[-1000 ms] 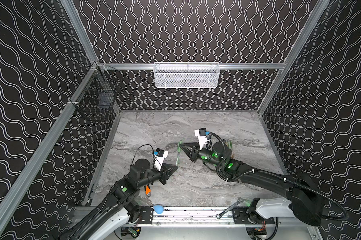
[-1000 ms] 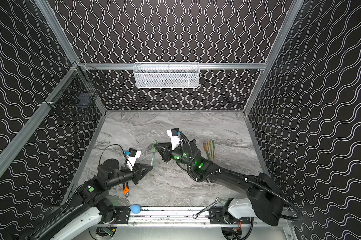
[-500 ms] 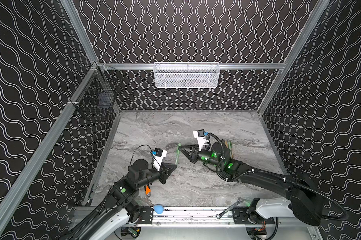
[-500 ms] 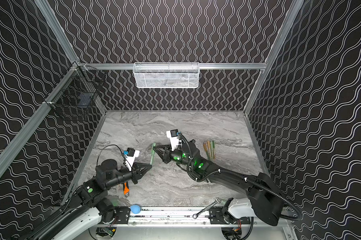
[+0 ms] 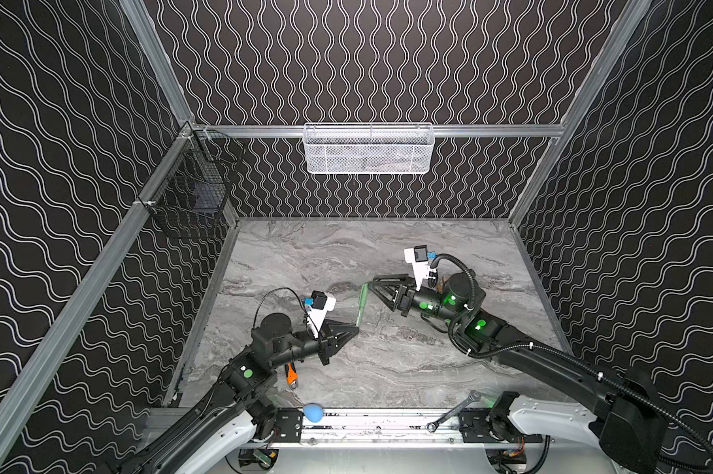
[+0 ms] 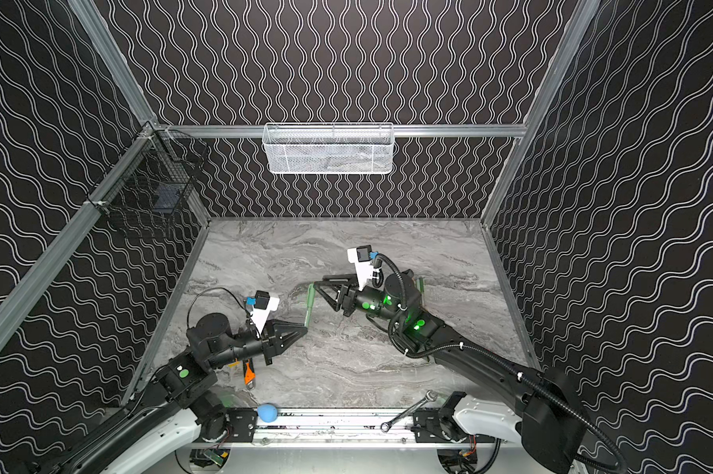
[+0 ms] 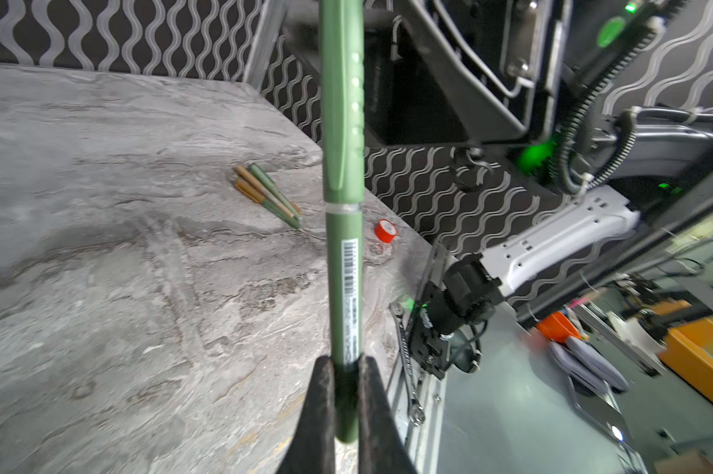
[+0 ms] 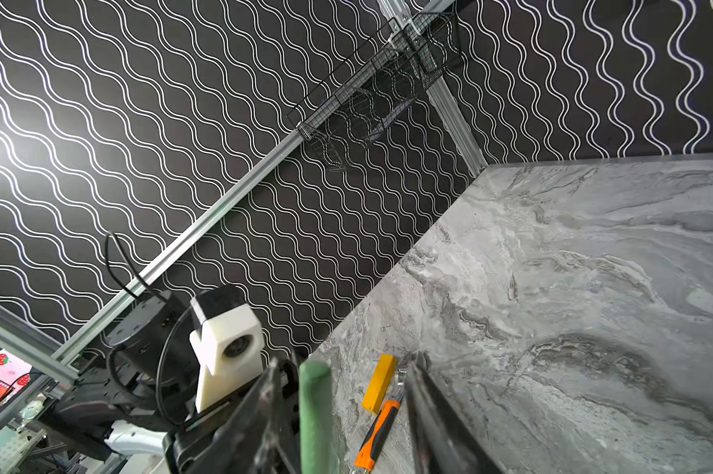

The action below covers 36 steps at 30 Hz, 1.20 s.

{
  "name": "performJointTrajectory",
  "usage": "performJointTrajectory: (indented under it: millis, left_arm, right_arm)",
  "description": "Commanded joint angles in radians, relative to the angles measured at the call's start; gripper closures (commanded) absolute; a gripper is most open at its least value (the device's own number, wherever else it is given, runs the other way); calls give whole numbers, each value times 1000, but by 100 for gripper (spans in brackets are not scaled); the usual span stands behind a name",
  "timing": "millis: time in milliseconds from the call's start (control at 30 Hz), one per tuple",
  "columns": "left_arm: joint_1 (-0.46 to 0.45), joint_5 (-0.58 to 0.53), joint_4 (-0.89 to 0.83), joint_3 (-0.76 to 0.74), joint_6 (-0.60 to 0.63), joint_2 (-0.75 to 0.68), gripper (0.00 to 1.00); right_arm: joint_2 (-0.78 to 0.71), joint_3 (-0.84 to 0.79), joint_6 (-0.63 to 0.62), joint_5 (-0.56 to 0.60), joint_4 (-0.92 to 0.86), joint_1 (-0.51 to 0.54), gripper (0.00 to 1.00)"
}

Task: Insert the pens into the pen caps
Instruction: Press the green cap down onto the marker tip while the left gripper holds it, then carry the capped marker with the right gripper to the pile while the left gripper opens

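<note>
Where black wave-patterned walls [image 5: 387, 61] boxed in the grey marbled surface [image 5: 387, 369], a white mesh basket [image 5: 368, 149] on the rear one, a green, barcode-labelled pen [image 7: 342, 254] stood tilted over the surface's middle with its cap [image 7: 342, 102] seated. The left gripper [image 5: 357, 328] was clamped on the pen's lower end; the right gripper [image 8: 348, 363] had its jaws parted around the cap. Near the right edge, other pens [image 7: 266, 197] and a red tape roll [image 7: 385, 230] showed plainly in the left wrist view but lay largely hidden behind the right arm in both top views.
</note>
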Motion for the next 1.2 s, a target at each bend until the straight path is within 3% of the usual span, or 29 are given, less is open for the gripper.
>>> performJointTrajectory:
  millis: [0, 200, 333, 633, 900, 1167]
  left_arm:
    - [2, 110, 135, -8, -35, 22, 100]
    - [1, 142, 165, -3, -45, 59, 100]
    - [1, 138, 162, 1, -42, 62, 100]
    - [2, 76, 114, 37, -10, 62, 100]
    - [1, -54, 144, 86, 76, 43, 100]
    - [2, -39, 282, 206, 110, 168, 100]
  right_arm:
    - [-10, 11, -23, -113, -15, -27, 45]
    - [-2, 14, -35, -226, 21, -37, 50]
    - [7, 14, -39, -268, 28, -37, 61]
    - [13, 4, -33, -285, -16, -26, 100]
    - [-14, -64, 28, -138, -91, 39, 100]
    - [13, -83, 166, 43, -166, 155, 100]
